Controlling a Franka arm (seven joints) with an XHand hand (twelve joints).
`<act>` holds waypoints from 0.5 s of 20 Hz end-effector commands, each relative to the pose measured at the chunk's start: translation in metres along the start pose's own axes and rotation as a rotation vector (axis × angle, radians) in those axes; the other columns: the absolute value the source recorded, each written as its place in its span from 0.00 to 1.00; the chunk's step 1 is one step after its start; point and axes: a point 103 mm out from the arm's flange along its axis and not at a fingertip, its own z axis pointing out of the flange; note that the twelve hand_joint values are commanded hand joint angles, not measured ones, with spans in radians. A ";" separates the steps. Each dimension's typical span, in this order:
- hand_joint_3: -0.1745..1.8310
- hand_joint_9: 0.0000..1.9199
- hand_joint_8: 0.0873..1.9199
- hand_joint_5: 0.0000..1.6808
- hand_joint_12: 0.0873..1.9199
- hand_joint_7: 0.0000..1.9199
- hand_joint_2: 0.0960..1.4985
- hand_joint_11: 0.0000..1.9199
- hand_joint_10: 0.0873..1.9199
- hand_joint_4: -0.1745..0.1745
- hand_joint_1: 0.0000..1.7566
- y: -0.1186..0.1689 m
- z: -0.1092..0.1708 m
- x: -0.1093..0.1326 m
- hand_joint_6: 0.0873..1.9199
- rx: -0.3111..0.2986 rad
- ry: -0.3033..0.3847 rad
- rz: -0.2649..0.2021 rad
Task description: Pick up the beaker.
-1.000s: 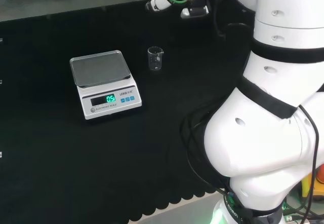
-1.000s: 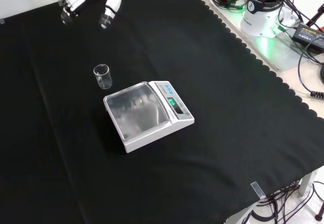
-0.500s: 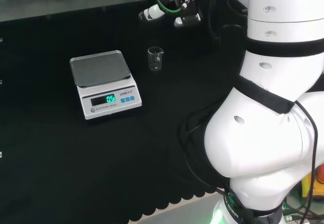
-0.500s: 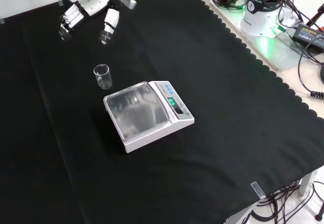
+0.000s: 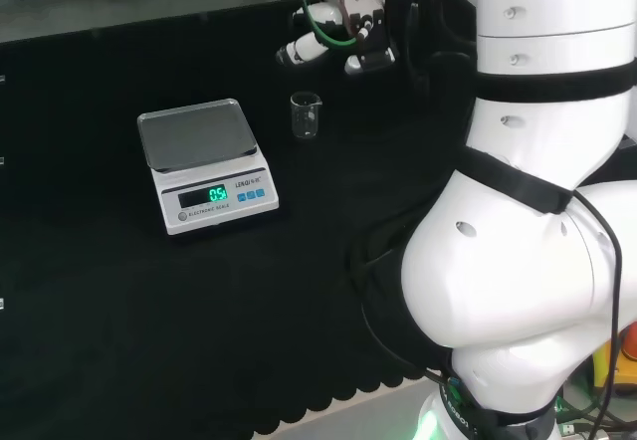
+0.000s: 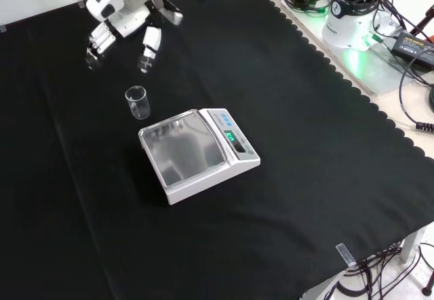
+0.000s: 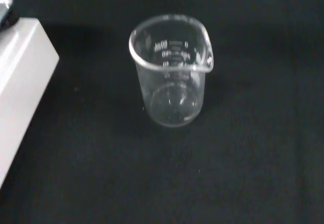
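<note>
Clear beaker [image 5: 307, 115] upright on black cloth [image 5: 119, 321], scale [image 5: 205, 164] left, hand [image 5: 333, 37] hovering beyond, fingers relaxed

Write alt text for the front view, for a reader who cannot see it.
A robot hand with relaxed fingers hangs above black cloth, apart from a small clear beaker standing upright below it. A white scale sits just in front of the beaker.

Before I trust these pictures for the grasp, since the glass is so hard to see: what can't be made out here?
- Beaker: its printed marks are too small to read in the wrist view.
- Scale: cut off by the wrist view's edge; one white corner shows.
- Hand: in the head view the arm's white link and cables cover part of it.
- Fingers: how high they hang above the cloth, no view settles.
</note>
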 end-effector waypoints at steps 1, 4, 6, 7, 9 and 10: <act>0.05 0.00 0.24 0.11 0.75 0.00 0.66 0.06 0.33 0.09 0.16 0.014 0.027 -0.003 0.00 0.036 0.029 -0.013; 0.05 0.00 0.24 0.11 0.75 0.00 0.66 0.06 0.33 0.09 0.16 0.020 0.038 0.002 0.00 0.055 0.036 -0.018; 0.05 0.00 0.24 0.11 0.75 0.00 0.66 0.06 0.33 0.08 0.16 0.022 0.045 0.004 0.00 0.067 0.035 -0.022; 0.05 0.00 0.24 0.11 0.75 0.00 0.66 0.06 0.33 0.08 0.16 0.023 0.049 0.005 0.00 0.074 0.035 -0.022; 0.05 0.00 0.24 0.11 0.75 0.00 0.66 0.06 0.33 0.08 0.16 0.025 0.055 0.007 0.00 0.086 0.041 -0.023; 0.05 0.00 0.24 0.11 0.75 0.00 0.66 0.06 0.33 0.08 0.16 0.025 0.058 0.008 0.00 0.091 0.041 -0.025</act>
